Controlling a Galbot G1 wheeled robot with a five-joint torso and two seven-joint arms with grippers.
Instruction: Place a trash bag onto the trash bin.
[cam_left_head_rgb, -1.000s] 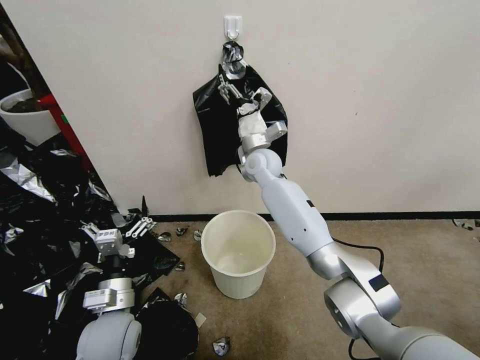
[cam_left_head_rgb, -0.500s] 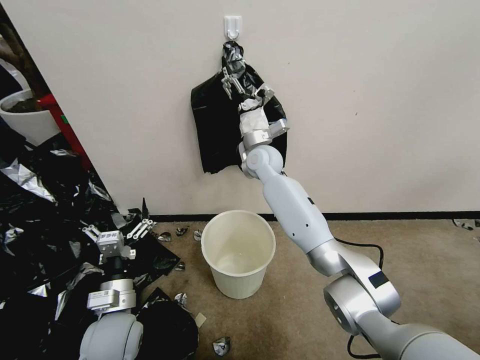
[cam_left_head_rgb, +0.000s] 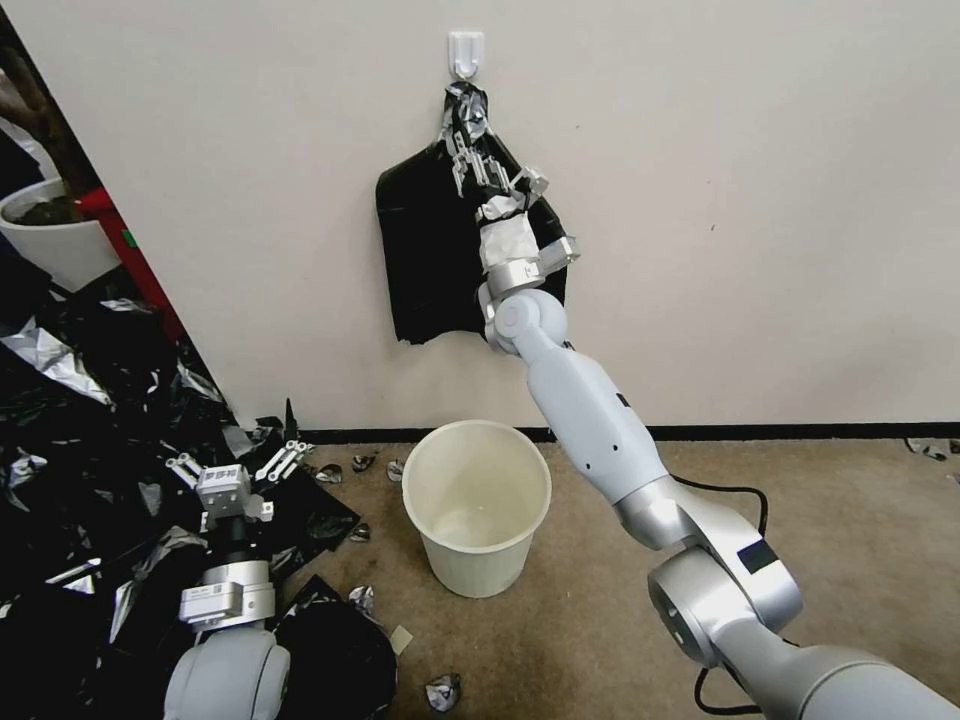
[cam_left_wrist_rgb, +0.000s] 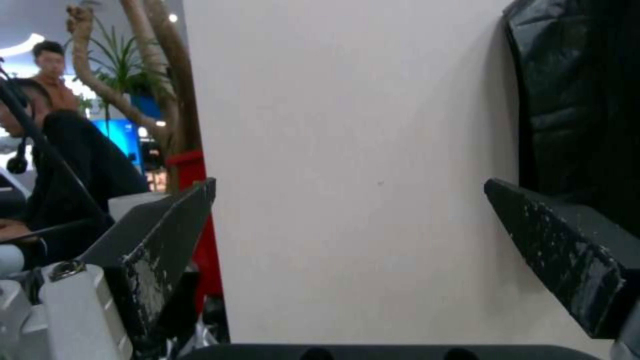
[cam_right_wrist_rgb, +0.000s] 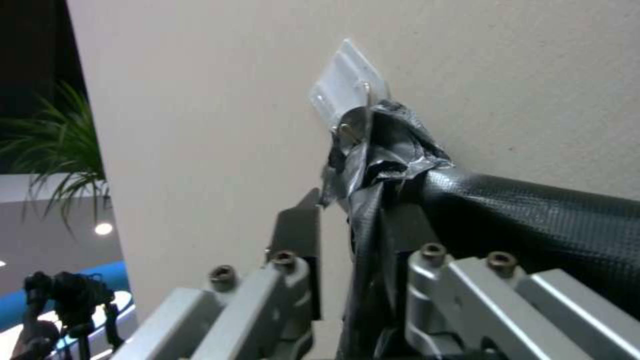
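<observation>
A: Trash bag (cam_left_head_rgb: 430, 255) is hung flat on the wall from the white adhesive hook (cam_left_head_rgb: 466, 52), above and behind the trash bin (cam_left_head_rgb: 477, 505). Right gripper (cam_left_head_rgb: 468, 150) is at the silvery twisted neck just under the hook. In the right wrist view the neck film is seen running between the fingers (cam_right_wrist_rgb: 297, 235), which look nearly closed on it; full pinch can't be confirmed from that angle.

B: Risks?

A: Thin glossy film, so a tear at the neck is likely if it is pulled outward instead of lifted off the hook. The hook pad could be peeled off the wall. More than one layer may be taken, if the hanging sheet is a stack.

B: Bin?

A: Cream plastic, smooth, tapered, open and upright on carpet, and judged light enough to be tipped by a dragged bag. Left gripper (cam_left_head_rgb: 235, 468) is parked low over the black film pile (cam_left_head_rgb: 70, 420), fingers spread, nothing held.
</observation>
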